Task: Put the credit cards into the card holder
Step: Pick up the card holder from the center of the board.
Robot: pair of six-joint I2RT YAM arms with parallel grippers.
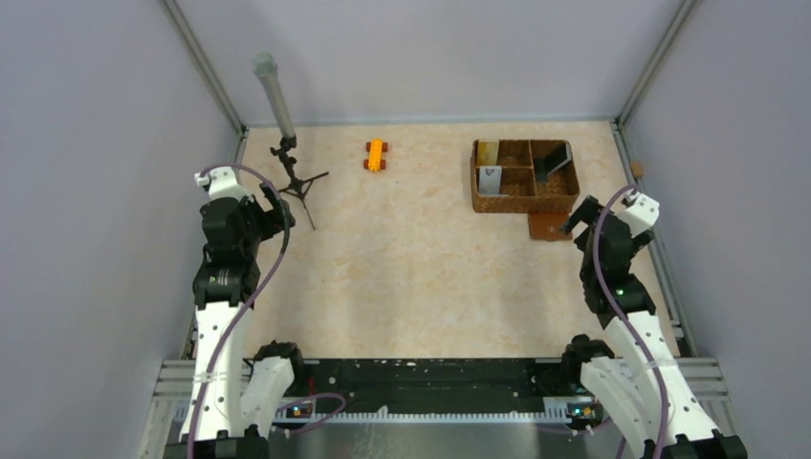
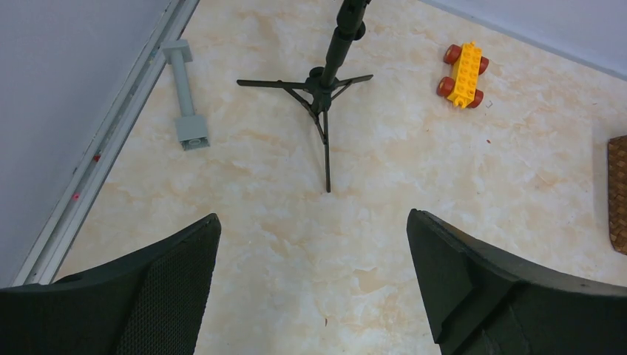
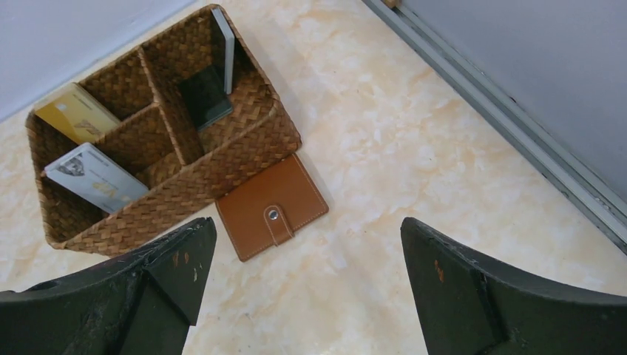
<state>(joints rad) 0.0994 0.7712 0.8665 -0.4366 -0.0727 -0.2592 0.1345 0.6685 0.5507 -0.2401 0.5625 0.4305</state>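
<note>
Supporting surface: the marble-patterned table [image 1: 421, 268] carries everything, with my two arms mounted at its near edge.
Right gripper [image 3: 307, 244]: my fingers are spread wide with nothing between them, hanging above bare tabletop.
Left gripper [image 2: 314, 229]: also spread wide and holding nothing, at the far left side, well apart from the task's things.
Woven basket [image 3: 222, 166]: it stands at the far right of the table, divided into compartments.
Tripod [image 2: 324, 81]: black, upright, ahead of my left fingers.
Card holder [image 3: 272, 207]: brown leather, closed with its snap tab fastened. It lies flat on the table against the basket's near wall, just ahead of the gap between my right fingers and not touching them.
Credit cards: all are in the basket. The gold card [image 3: 74, 112] and silver card [image 3: 96, 177] lean in separate small compartments, and the black card [image 3: 205, 96] is in the long one.
Toy car [image 2: 463, 65]: yellow with red wheels, beyond the tripod.
</note>
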